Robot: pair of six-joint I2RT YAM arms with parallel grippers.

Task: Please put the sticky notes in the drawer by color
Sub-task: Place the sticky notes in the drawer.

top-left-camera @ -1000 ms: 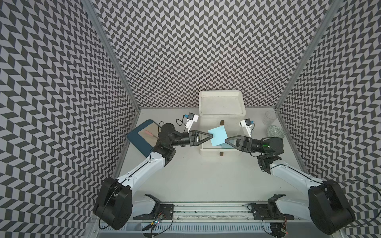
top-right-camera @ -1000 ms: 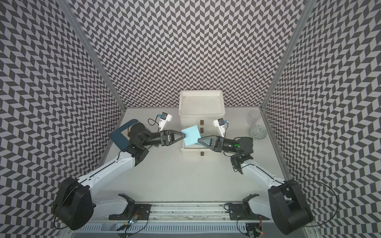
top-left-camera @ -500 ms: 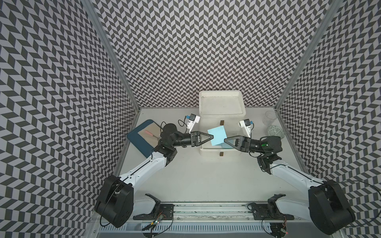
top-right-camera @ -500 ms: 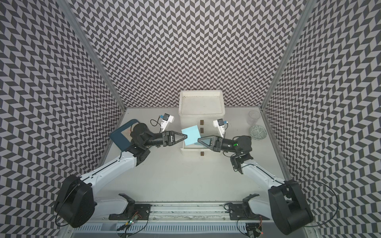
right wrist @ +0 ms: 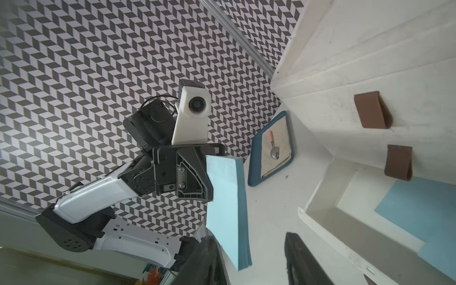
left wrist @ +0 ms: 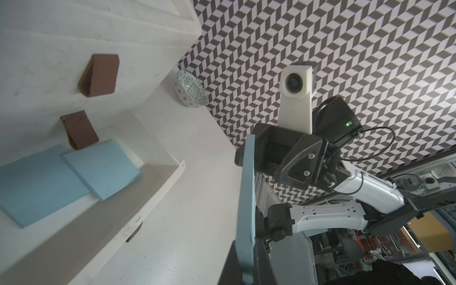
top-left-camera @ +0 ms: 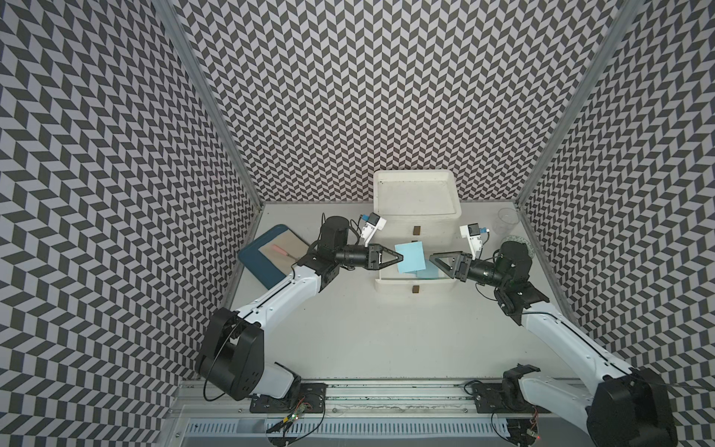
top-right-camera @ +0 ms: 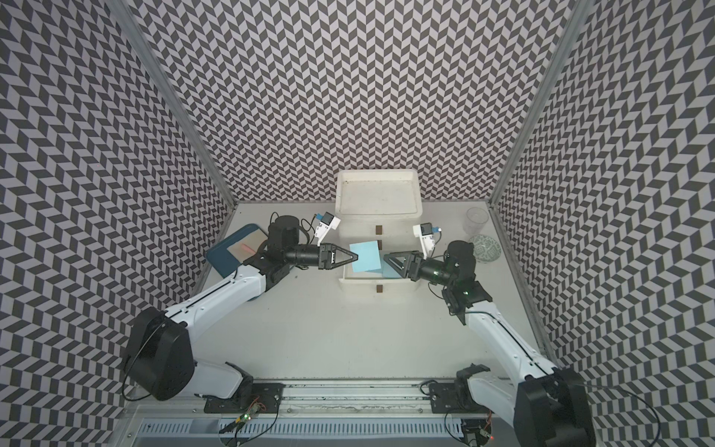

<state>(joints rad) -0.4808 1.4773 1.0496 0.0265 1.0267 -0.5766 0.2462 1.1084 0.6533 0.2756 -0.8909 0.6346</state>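
The left arm [top-left-camera: 286,290] and right arm [top-left-camera: 561,340] are built alike: smooth white shells on the long links, rounded black housings at the joints, and a bulky black base [top-left-camera: 232,356]. The left gripper [top-left-camera: 401,257] and right gripper [top-left-camera: 435,260] are black, with hollow triangular fingers. A white wedge-shaped camera mount [left wrist: 296,106] with a round dark lens sits on each wrist. Thin black cables [left wrist: 380,127] loop around the joints. Small silver screws [left wrist: 306,173] dot the gripper's side plate, and a green light [left wrist: 348,124] glows on the right wrist housing.
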